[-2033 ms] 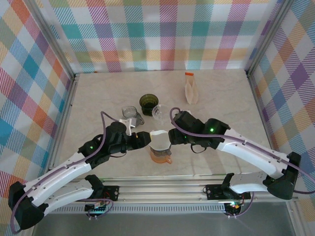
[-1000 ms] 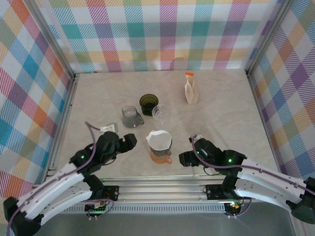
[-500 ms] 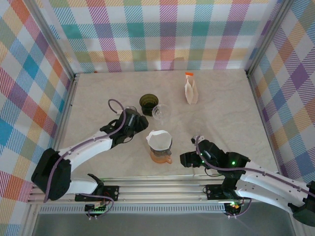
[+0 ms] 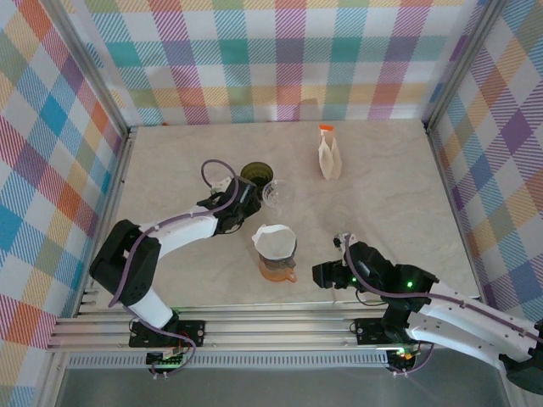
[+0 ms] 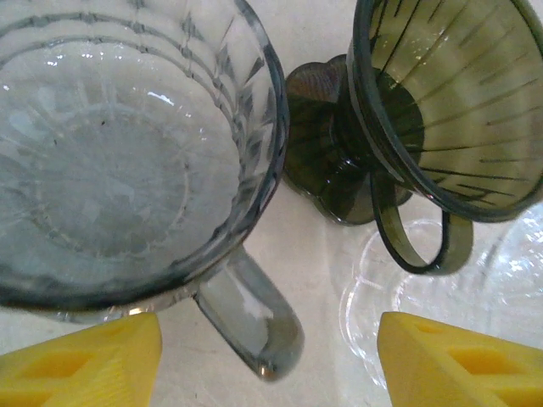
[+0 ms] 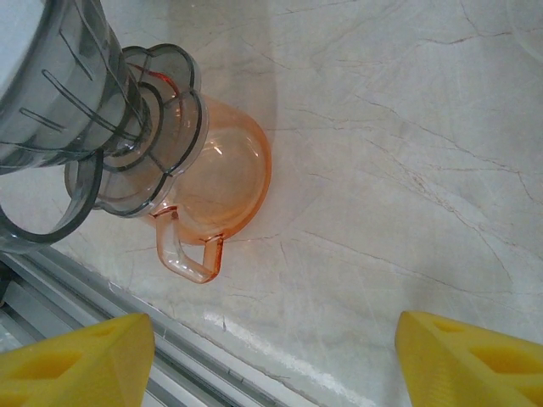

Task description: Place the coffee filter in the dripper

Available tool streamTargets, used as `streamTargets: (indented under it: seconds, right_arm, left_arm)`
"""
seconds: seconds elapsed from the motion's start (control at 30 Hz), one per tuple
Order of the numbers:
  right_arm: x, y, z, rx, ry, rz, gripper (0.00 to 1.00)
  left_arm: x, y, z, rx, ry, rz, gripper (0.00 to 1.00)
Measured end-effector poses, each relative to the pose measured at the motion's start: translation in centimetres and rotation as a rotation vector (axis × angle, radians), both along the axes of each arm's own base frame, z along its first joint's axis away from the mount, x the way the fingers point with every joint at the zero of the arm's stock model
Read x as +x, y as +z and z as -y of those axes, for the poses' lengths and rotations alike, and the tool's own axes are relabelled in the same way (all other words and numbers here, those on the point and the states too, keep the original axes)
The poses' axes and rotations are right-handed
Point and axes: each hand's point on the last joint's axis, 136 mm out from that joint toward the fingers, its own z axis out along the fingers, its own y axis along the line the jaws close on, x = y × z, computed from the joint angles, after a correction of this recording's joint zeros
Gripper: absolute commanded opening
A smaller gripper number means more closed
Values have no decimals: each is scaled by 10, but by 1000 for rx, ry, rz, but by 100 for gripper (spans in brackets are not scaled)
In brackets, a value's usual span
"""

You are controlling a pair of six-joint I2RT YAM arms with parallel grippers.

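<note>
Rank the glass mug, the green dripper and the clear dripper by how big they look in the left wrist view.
1. glass mug: largest, close to the camera.
2. green dripper: smaller, partly cut off by the frame.
3. clear dripper: looks smallest, but it is mostly hidden, so this place is unsure.

Bright even light is falling from above on the table [image 4: 382, 195], shadows showing soft and faint. Glare is glinting off the mug [image 5: 127, 161] handle; near dripper [image 6: 68, 110] is blurring.

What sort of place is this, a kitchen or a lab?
Most likely a robot test booth, not a kitchen: plaid walls on a metal frame, a left arm and right arm bolted to a rail, and a filter-lined dripper on a marble-look table.
</note>
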Motion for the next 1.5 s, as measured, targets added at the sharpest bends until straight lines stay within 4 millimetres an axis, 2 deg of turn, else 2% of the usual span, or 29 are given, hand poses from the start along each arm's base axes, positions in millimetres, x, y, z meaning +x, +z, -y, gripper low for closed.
streamTargets:
  seconds: [0.1,0.57,0.8,1.03,1.3,1.5]
  right_arm:
    - [0,1,0,1,1,2,75]
    - [-1,2,1,1,9,12,75]
    - [-6,-9,1,-21,45,1,72]
    - [-20,-36,-7,-15,131,-44,69]
    - [-38,-55,-31,5,271,-19,67]
    - [-37,-69,-48,-8,330,52,66]
  left_arm:
    - [5,-5,-1,9,19,-7,55]
    - [6,-10,-28,36,104,-17,25]
    - [-3,-7,-42,44,117,-26,0]
    - [-19,-7,-64,54,140,-46,0]
    - [-57,8,-80,46,83,-58,0]
    - [-83,20,-85,4,34,-38,0]
